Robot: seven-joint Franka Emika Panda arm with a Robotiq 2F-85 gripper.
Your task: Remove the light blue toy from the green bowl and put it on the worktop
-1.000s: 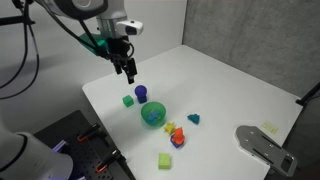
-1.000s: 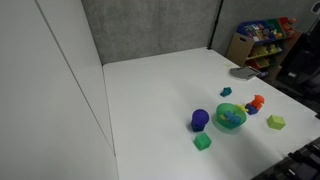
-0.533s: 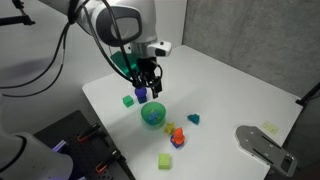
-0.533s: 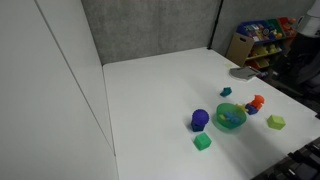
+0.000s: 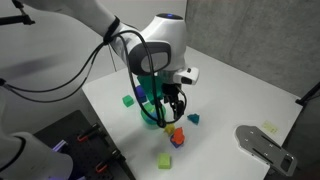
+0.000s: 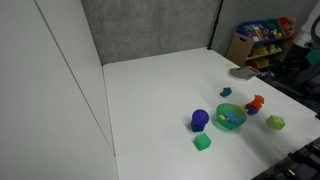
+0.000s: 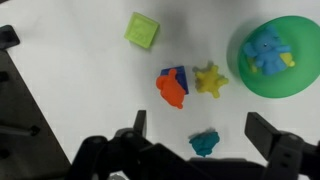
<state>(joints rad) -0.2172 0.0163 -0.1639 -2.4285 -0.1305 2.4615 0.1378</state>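
The tool point(image 7: 198, 122) has swung beside the green bowl point(image 7: 300, 80), jaws apart; one light blue toy point(image 7: 266, 50) inside.

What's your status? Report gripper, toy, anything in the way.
Gripper open, empty, not over the bowl. Toy sits in bowl, untouched. Teal piece shows between the fingers; yellow star beside bowl.
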